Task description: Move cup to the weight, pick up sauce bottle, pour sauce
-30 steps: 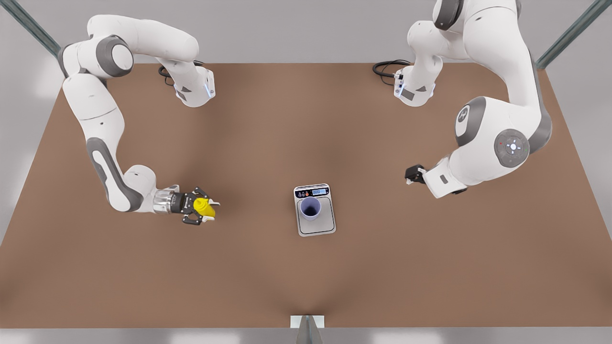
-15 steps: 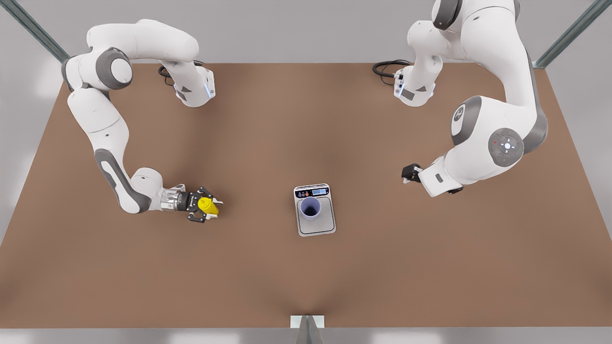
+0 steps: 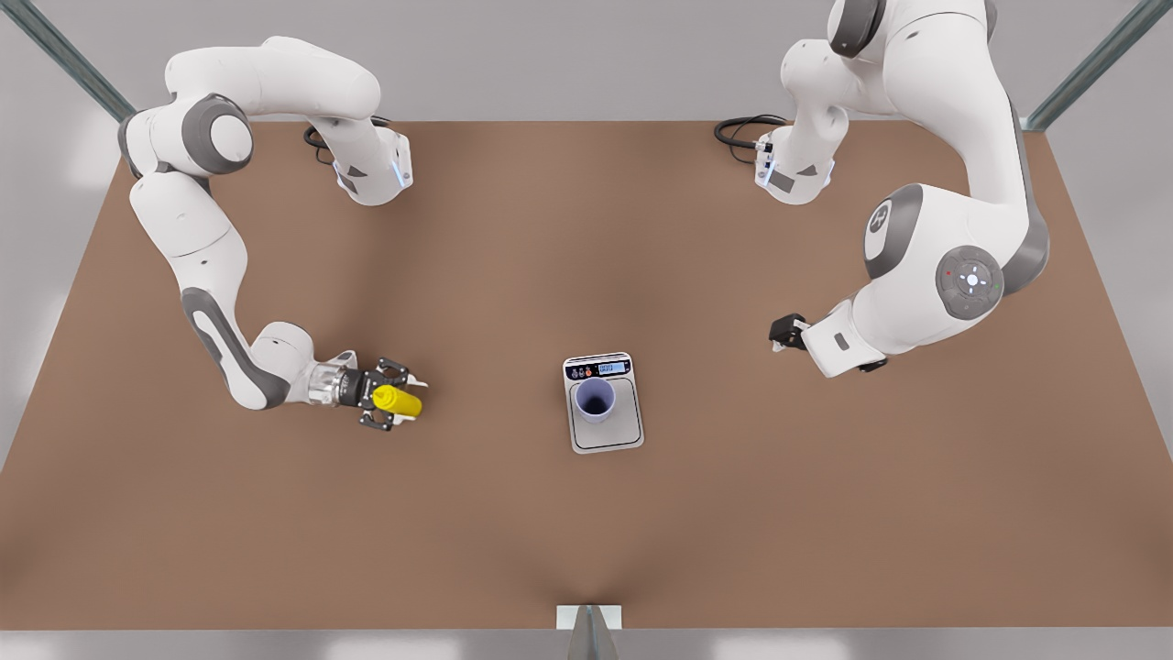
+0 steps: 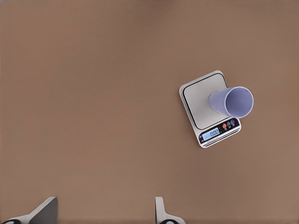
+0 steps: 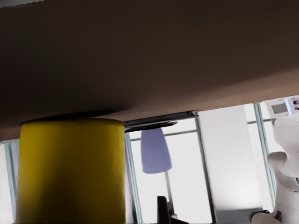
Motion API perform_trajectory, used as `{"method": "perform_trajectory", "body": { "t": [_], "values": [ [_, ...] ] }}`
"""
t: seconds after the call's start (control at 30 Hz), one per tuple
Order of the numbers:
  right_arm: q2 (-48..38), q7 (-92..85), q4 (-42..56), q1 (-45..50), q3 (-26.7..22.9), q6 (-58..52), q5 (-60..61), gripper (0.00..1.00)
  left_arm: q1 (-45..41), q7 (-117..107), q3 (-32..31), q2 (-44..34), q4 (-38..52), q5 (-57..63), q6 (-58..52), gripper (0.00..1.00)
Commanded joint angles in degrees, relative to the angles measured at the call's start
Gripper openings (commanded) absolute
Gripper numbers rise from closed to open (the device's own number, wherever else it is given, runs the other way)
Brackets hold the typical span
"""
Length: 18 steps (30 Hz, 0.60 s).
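Brown table (image 3: 513, 229), yellow sauce bottle (image 3: 398, 401)

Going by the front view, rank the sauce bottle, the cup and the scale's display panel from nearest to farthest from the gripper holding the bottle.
1. sauce bottle: held in the right gripper, on the front view's left.
2. and 3. cup and display panel: too close to call; both are on the weight at the table's middle. The left gripper waits apart.
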Motion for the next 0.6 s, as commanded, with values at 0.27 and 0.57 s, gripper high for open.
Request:
{"method": "perform_trajectory", "body": {
  "t": [0.27,0.57],
  "values": [
    [-0.1,-20.1,-0.3,0.1,-0.4,3.0,-0.7,1.0,0.0,0.0,0.0,0.1,-0.1,0.0,0.0,1.0],
    [-0.3,-20.1,-0.3,0.1,0.1,4.8,-3.7,1.0,0.0,0.0,0.0,0.3,0.0,0.0,0.0,1.0]
  ]
}}
